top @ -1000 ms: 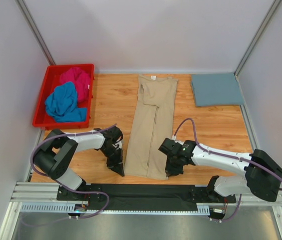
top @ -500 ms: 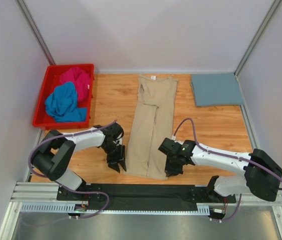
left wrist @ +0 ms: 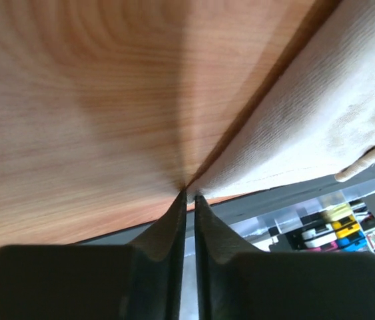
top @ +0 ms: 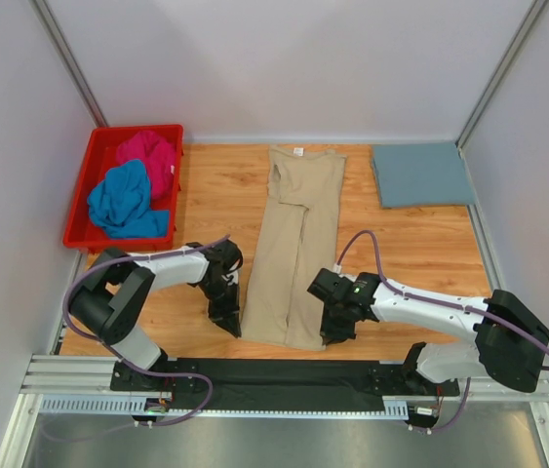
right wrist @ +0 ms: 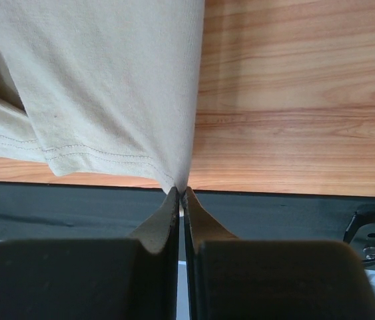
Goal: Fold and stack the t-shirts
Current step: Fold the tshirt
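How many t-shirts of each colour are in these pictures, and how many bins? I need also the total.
beige t-shirt: 1
grey-blue t-shirt: 1
magenta t-shirt: 1
bright blue t-shirt: 1
red bin: 1
Total: 5

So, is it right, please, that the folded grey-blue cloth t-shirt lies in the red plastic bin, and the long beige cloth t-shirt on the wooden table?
No: the top view shows the folded grey-blue cloth t-shirt on the wooden table too, right of the long beige cloth t-shirt, not in the red plastic bin.
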Motion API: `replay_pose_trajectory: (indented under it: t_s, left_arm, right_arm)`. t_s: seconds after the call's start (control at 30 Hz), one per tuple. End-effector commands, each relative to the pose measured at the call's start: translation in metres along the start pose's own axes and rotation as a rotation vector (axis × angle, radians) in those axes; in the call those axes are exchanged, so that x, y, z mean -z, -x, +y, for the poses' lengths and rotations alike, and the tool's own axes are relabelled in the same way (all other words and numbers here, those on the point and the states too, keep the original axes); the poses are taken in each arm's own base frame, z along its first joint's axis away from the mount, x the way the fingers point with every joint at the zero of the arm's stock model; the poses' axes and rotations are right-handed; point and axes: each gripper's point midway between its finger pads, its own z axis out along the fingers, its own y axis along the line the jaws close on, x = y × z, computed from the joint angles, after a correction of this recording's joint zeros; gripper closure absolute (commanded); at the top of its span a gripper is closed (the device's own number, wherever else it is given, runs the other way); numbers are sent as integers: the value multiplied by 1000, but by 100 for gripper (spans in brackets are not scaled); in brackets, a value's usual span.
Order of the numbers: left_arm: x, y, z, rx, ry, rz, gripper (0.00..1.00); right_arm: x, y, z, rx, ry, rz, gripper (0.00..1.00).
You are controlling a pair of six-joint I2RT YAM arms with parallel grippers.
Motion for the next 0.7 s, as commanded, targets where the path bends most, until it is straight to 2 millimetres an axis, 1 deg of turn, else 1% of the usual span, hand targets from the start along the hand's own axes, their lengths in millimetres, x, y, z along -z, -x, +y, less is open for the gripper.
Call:
replay_pose_trajectory:
  t_s: [0.0,0.2,0.3,0.33,0.37,0.43,0.6,0.67]
  left_arm:
    - [-1,16,-3,-35,30,-36,89]
    - [2,13,-5,-28,22,-26,100]
    - [9,10,-6,-17,31,-22,100]
    - [12,6,-5,-6,42,-9,100]
    - [17,6,-9,-10,34,-14,100]
    - [24,0,-10,8,29,-8,100]
    - [31,-13,-14,53,4,23,100]
    - [32,-12,-18,53,-9,25,100]
  right_arm:
    - [12,3,16,24,53,-9,100]
    - [15,5,21,42,47,-4,100]
    - [20,5,21,60,36,1,100]
    - [21,5,20,71,26,5,100]
    - [23,5,20,75,26,3,100]
    - [27,6,19,86,21,0,100]
    - [28,4,18,110,17,13,100]
    - [28,3,19,121,20,19,100]
